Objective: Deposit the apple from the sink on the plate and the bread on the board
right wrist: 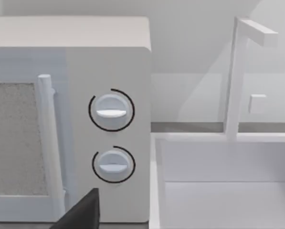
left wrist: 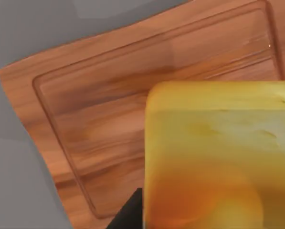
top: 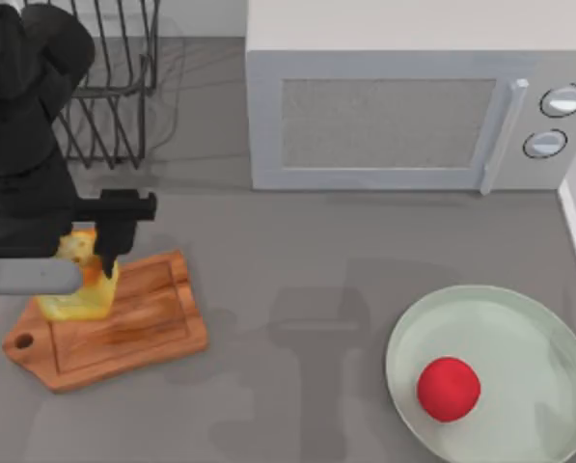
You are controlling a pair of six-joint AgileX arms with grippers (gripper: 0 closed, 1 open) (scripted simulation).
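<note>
Blocky golden bread (left wrist: 218, 157) over grooved wooden board (left wrist: 109, 114).

A flat grey bench (top: 307, 280) carries everything. Near its left side lies a reddish-brown wooden cutting board (top: 133, 333) with a grooved edge and a tapered handle end with a hole, set at a slight angle. At the lower right sits a large round pale grey-green plate (top: 529, 338) with a shallow rim. Along the back stands a light grey microwave oven (top: 413, 106) with two round dials, and at the back left a black wire rack (top: 119, 87). A white sink (right wrist: 228, 191) adjoins the microwave.
</note>
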